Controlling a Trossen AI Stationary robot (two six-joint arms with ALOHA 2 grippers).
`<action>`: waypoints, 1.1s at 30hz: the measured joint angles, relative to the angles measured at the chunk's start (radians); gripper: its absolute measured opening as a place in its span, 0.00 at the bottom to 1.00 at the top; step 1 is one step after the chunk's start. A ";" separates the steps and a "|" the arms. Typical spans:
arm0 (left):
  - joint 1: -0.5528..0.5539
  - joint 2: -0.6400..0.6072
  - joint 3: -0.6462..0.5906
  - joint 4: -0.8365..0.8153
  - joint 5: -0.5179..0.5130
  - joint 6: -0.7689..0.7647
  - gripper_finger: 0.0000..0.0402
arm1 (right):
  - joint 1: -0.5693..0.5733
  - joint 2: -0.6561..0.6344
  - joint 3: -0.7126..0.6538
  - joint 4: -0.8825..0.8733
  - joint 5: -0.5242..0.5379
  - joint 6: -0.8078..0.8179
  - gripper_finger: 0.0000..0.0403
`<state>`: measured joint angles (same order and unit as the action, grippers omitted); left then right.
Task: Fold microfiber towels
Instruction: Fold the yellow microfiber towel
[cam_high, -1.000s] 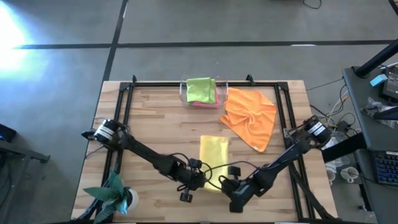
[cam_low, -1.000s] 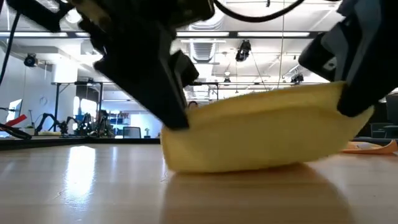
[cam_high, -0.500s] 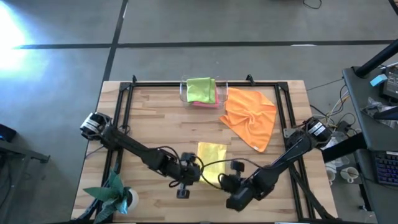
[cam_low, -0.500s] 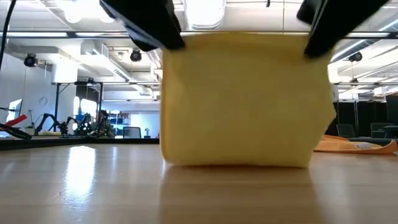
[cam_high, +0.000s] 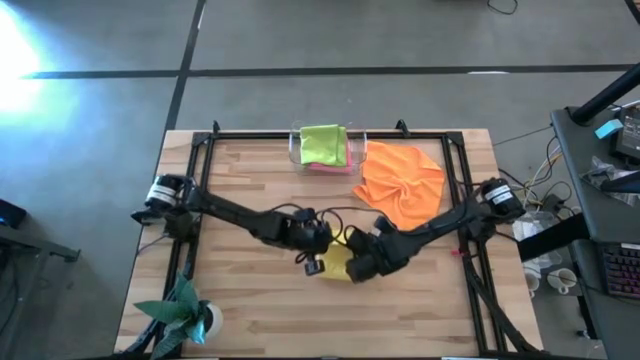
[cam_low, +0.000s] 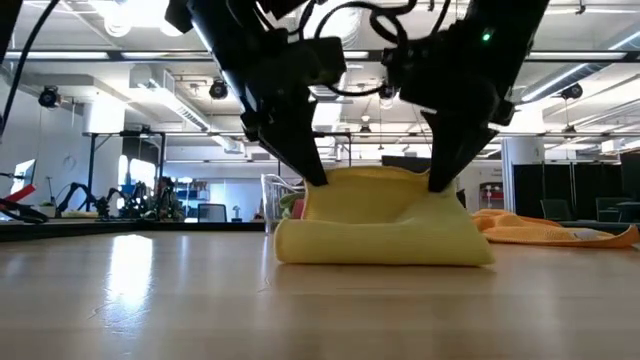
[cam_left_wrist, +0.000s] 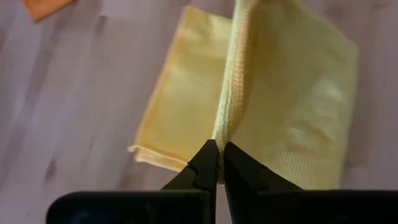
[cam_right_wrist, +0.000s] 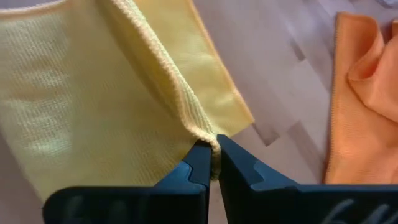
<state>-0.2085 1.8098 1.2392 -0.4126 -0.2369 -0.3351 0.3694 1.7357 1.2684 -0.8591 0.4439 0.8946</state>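
Both grippers, left (cam_left_wrist: 214, 163) and right (cam_right_wrist: 211, 160), carried the pinched yellow towel (cam_low: 385, 235) edge over; I've orange towel (cam_high: 402, 188) left unfolded.

left pincer (cam_high: 318, 255) – clamped, low at table centre | right pincer (cam_high: 352, 258) – clamped, just beside it

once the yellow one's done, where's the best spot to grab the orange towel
Take the orange towel by its two near corners, from above. It lies crumpled but mostly spread beside the tray, so its outer hem is free. The left end effector and right end effector are both pinching the yellow towel.
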 joint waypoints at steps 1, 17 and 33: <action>0.008 0.000 0.000 0.002 0.001 0.000 0.00 | -0.009 0.000 -0.004 0.000 -0.002 -0.001 0.03; 0.046 0.000 -0.002 -0.003 -0.036 0.010 0.03 | -0.066 0.000 -0.016 0.011 -0.007 -0.074 0.03; 0.065 -0.009 0.011 -0.108 -0.053 0.000 0.11 | -0.215 0.000 0.036 0.010 -0.015 -0.222 0.03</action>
<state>-0.1434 1.8004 1.2499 -0.5201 -0.2897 -0.3355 0.1546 1.7355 1.3041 -0.8493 0.4288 0.6725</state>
